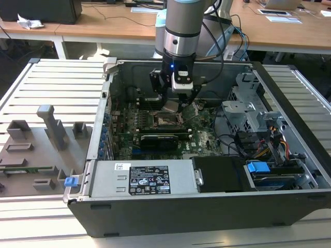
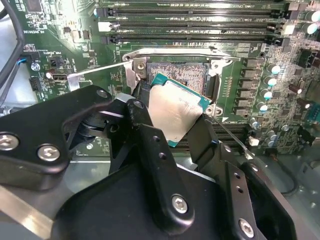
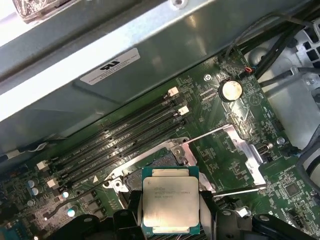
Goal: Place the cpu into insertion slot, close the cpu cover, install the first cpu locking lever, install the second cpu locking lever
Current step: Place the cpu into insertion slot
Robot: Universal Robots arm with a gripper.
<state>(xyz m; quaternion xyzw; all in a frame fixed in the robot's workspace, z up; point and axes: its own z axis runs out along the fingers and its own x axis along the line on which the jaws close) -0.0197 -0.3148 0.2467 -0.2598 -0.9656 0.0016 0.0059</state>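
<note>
End effector pointing down, clamping tilted cpu above insertion slot.

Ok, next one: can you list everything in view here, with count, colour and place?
table: one, pale grey, slatted, under everything.
computer case: one, black and grey, open, on the table.
motherboard: one, green, inside the case.
insertion slot: one, dark with metal rim, mid-board, uncovered.
cpu cover: one, silvery, swung open beside the slot.
memory slots: several, black, alongside the slot.
coin battery: one, silvery, on the board.
fixtures: several, grey, exterior view's left.
cpu: one, silver-grey, held over the slot.
gripper: one, black, shut on the cpu.
</note>
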